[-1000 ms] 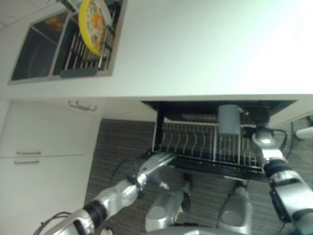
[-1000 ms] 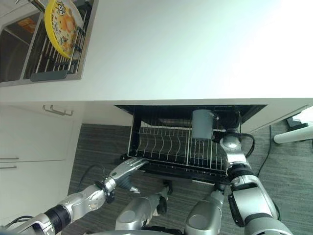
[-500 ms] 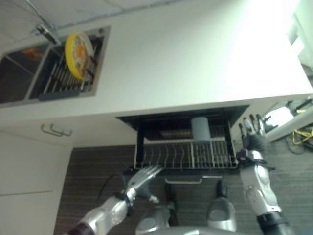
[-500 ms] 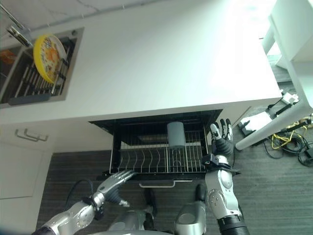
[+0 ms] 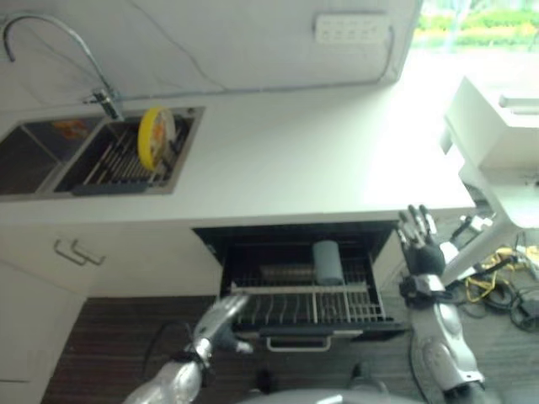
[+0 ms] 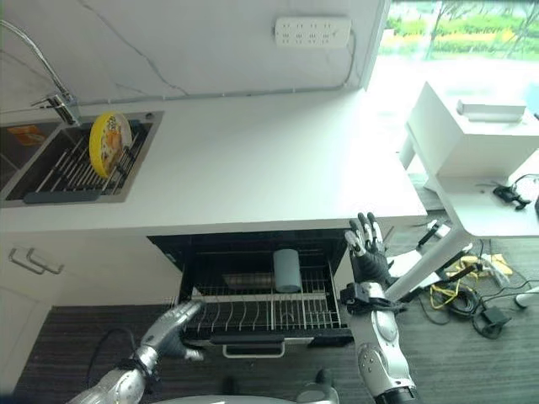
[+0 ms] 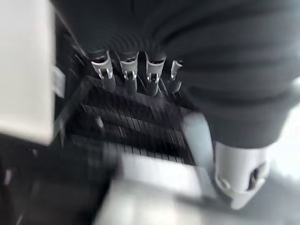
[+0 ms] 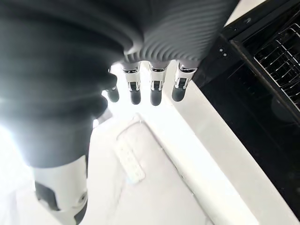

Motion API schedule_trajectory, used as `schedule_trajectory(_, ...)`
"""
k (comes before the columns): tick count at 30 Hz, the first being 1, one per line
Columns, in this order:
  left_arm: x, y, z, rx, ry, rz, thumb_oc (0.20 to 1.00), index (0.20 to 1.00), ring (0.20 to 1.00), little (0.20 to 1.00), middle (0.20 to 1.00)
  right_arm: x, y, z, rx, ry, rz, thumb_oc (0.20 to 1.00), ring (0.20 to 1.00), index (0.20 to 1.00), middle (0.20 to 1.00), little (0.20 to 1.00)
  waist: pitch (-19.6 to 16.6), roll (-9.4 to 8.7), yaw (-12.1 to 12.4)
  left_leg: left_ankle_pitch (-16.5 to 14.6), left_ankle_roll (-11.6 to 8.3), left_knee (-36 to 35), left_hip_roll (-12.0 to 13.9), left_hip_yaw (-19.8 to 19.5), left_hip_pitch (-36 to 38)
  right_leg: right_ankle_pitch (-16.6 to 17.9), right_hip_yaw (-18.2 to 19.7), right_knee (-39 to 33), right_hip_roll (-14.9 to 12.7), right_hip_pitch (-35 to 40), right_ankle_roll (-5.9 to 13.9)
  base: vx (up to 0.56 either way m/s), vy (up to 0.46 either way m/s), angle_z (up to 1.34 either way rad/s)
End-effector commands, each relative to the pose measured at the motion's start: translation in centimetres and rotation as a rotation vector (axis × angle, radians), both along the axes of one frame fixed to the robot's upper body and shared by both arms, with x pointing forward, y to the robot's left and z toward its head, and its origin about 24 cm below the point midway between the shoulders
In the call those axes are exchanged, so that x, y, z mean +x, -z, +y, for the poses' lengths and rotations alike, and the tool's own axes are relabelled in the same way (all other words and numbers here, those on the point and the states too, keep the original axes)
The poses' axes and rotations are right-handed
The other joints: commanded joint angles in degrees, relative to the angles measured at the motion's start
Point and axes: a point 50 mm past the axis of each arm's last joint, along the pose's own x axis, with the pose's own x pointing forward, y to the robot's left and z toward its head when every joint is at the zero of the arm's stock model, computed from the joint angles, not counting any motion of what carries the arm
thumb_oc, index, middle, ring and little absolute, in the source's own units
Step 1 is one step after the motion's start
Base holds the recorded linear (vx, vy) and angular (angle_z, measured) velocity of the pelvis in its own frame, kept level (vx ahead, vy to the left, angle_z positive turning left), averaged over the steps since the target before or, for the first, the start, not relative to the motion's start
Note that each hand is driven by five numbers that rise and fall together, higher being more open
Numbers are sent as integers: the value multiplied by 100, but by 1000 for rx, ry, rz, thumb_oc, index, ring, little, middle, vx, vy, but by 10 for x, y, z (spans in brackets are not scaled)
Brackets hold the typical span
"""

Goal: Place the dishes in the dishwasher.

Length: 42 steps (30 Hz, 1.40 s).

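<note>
A yellow patterned plate (image 6: 109, 144) stands on edge in the drying rack (image 6: 63, 172) inside the sink at the far left. Below the counter the dishwasher's wire rack (image 6: 261, 310) is pulled out, with a grey cup (image 6: 286, 270) standing in it. My left hand (image 6: 170, 324) is open, its straight fingers at the rack's front left corner. My right hand (image 6: 366, 251) is raised beside the rack's right side, open and holding nothing, fingers (image 8: 156, 89) pointing up toward the counter edge.
A white countertop (image 6: 269, 168) spans the middle above the dishwasher. A tap (image 6: 52, 94) stands behind the sink. A white table (image 6: 476, 160) stands at the right, with cables (image 6: 459, 295) on the floor beneath. Cabinet doors with handles (image 6: 34, 263) are at the left.
The camera has tilted up, so the whole scene has shifted down and the wall now shows. My right hand has left the cup in the rack and risen open at the rack's right side.
</note>
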Motion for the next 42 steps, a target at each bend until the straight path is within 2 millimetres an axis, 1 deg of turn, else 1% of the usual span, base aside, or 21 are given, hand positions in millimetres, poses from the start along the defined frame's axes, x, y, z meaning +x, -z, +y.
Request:
schedule_trajectory(1,29,-40,5,-306,-147,-294,1000,1000,1000,1000,1000,13,-46,-1,-47,-50,-248,1000,1000,1000,1000,1000,280,254,205,-462,-73,184,571,564,278,-778,-161,453,-118,66,101,0,0,0)
schedule_trajectory(5,34,-59,8,-597,-303,-416,1000,1000,1000,1000,1000,9,-54,-1,-121,-44,-290,1000,1000,1000,1000,1000,192,115,328,-495,-62,243,582,556,296,-788,-263,526,-93,119,59,11,51,0)
schedule_trajectory(7,38,-67,3,-673,-288,-435,1000,1000,1000,1000,1000,10,-60,-2,-165,-33,-309,1000,1000,1000,1000,1000,166,71,363,-506,-32,263,567,561,292,-794,-310,624,-126,111,68,28,197,-1)
schedule_trajectory(11,49,-108,-11,-840,-92,-545,1000,1000,1000,1000,1000,2,-80,-12,-241,20,-401,1000,1000,1000,1000,1000,175,-3,398,-544,157,132,344,449,285,-752,-311,944,-303,-50,243,9,226,-3)
schedule_trajectory(15,52,-168,-11,-908,127,-722,1000,1000,1000,1000,1000,-7,-92,-20,-243,22,-455,1000,1000,1000,1000,1000,176,20,361,-611,321,46,98,413,222,-465,-210,1291,-396,-380,419,-17,183,-4)
schedule_trajectory(17,53,-185,-6,-881,133,-795,1000,1000,1000,1000,1000,-6,-95,-16,-237,-15,-472,1000,1000,1000,1000,1000,156,62,396,-604,350,46,87,525,182,-542,-342,1534,-218,-473,426,-58,157,-41)
schedule_trajectory(19,55,-200,3,-904,134,-842,1000,1000,1000,1000,1000,-4,-99,-14,-259,-38,-480,1000,1000,1000,1000,1000,142,129,404,-648,457,46,-23,501,69,-907,-133,2223,411,-685,253,-75,151,-59)
schedule_trajectory(20,58,-206,9,-951,118,-863,1000,1000,1000,1000,1000,0,-99,-14,-258,-62,-480,1000,1000,1000,1000,1000,136,180,379,-654,518,48,-141,419,5,-1004,144,2846,937,-999,120,-47,18,5)
schedule_trajectory(22,63,-201,12,-968,81,-859,1000,1000,1000,1000,1000,4,-93,-13,-245,-89,-469,1000,1000,1000,1000,1000,174,181,322,-880,458,493,-287,222,35,-1465,75,2143,1107,-740,-292,1,-144,26)
schedule_trajectory(23,60,-200,8,-979,98,-860,1000,1000,1000,1000,1000,5,-94,-14,-262,-80,-473,1000,1000,1000,1000,1000,199,109,345,-1049,397,1179,-317,202,-171,-1570,116,1828,1090,-505,-475,-10,-130,35)
schedule_trajectory(24,56,-200,3,-964,112,-871,1000,1000,1000,1000,1000,6,-95,-16,-310,-62,-477,1000,1000,1000,1000,1000,251,16,404,-1089,306,1957,-339,-28,-537,-1484,269,1580,1032,-332,-586,-31,-36,55)
schedule_trajectory(25,56,-201,2,-958,114,-875,1000,1000,1000,1000,1000,7,-95,-17,-318,-62,-474,1000,1000,1000,1000,1000,266,12,430,-1086,281,2166,-365,-175,-660,-1446,308,1520,1031,-302,-617,-79,126,14)
schedule_trajectory(26,57,-203,0,-965,120,-881,1000,1000,1000,1000,1000,12,-97,-18,-296,-59,-479,1000,1000,1000,1000,1000,270,10,421,-1062,245,2314,-223,-237,-719,-1430,409,1480,1018,-274,-661,-94,220,-7)
schedule_trajectory(28,62,-206,0,-984,110,-884,1000,1000,1000,1000,1000,13,-98,-18,-309,-49,-498,1000,1000,1000,1000,1000,208,44,325,-944,185,1991,131,-65,-559,-1434,362,1485,965,-293,-632,-59,357,-27)
schedule_trajectory(31,65,-208,4,-1019,86,-888,1000,1000,1000,1000,1000,4,-103,-24,-375,-33,-507,1000,1000,1000,1000,1000,119,194,17,-226,-151,1081,993,132,-160,-1542,383,1577,714,-340,-492,45,603,2)
schedule_trajectory(33,67,-209,2,-1004,123,-881,1000,1000,1000,1000,1000,1,-104,-32,-379,-7,-500,1000,1000,1000,1000,1000,101,265,-111,-267,-194,976,1135,247,-20,-1610,384,1727,527,-383,-418,119,704,6)
schedule_trajectory(35,71,-210,-4,-989,174,-853,1000,1000,1000,1000,1000,-4,-103,-40,-378,48,-487,1000,1000,1000,1000,1000,103,353,-240,-481,-162,765,1050,534,167,-1629,275,1966,202,-391,-273,193,739,30)
schedule_trajectory(38,78,-213,-13,-947,223,-831,1000,1000,1000,1000,1000,-6,-97,-40,-296,77,-480,1000,1000,1000,1000,1000,124,375,-262,-682,71,676,479,443,167,-1052,329,1982,-321,-615,113,133,528,58)
schedule_trajectory(39,79,-213,-14,-941,221,-831,1000,1000,1000,1000,1000,-6,-97,-39,-294,73,-483,1000,1000,1000,1000,1000,119,378,-245,-704,105,641,413,505,179,-964,267,1953,-368,-640,142,65,361,1)
schedule_trajectory(41,77,-213,-8,-903,193,-841,1000,1000,1000,1000,1000,0,-101,-28,-264,40,-503,1000,1000,1000,1000,1000,114,384,-42,-771,201,508,281,913,238,-684,-301,1996,-397,-767,240,-10,305,-39)
schedule_trajectory(42,76,-215,-7,-894,194,-840,1000,1000,1000,1000,1000,1,-103,-26,-256,39,-510,1000,1000,1000,1000,1000,131,398,27,-796,269,444,237,987,248,-854,-416,2205,-263,-808,225,-81,281,-106)
